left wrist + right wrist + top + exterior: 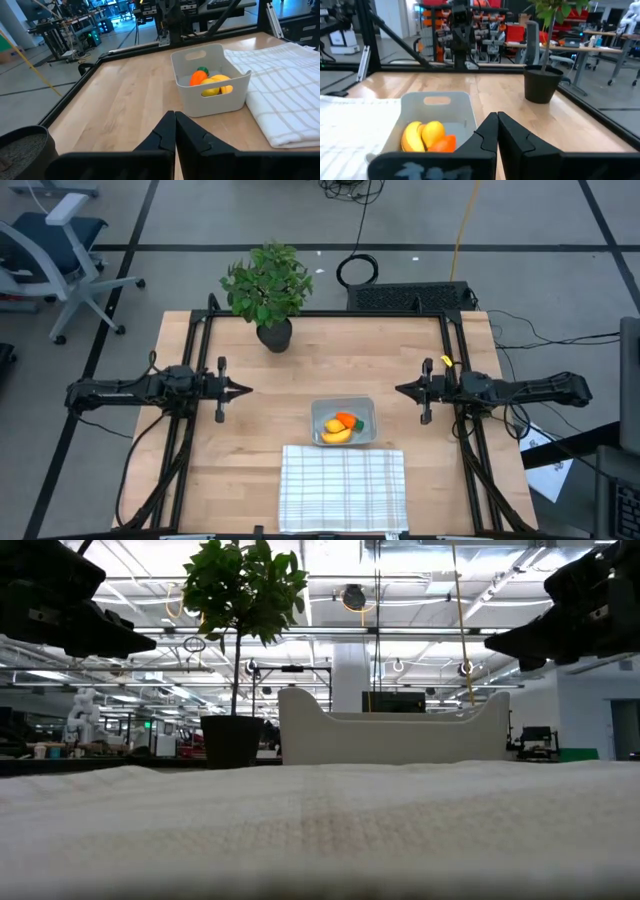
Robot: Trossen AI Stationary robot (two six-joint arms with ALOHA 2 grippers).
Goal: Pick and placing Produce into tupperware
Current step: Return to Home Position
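The tupperware is a small greyish container on the table's middle, its near wall against the white checked cloth. Inside it lie the orange carrot with its green top, the banana and the yellow lemon-like piece. The left wrist view shows the carrot and the yellow pieces inside the tupperware. My left gripper hovers shut at the table's left, well clear of the container. My right gripper hovers shut at the table's right, also apart from it.
A potted leafy plant stands toward the far edge, left of centre. The white checked cloth lies at the near edge, touching the container. Black frame rails run along the table's left and right sides. Bare wood lies between both grippers.
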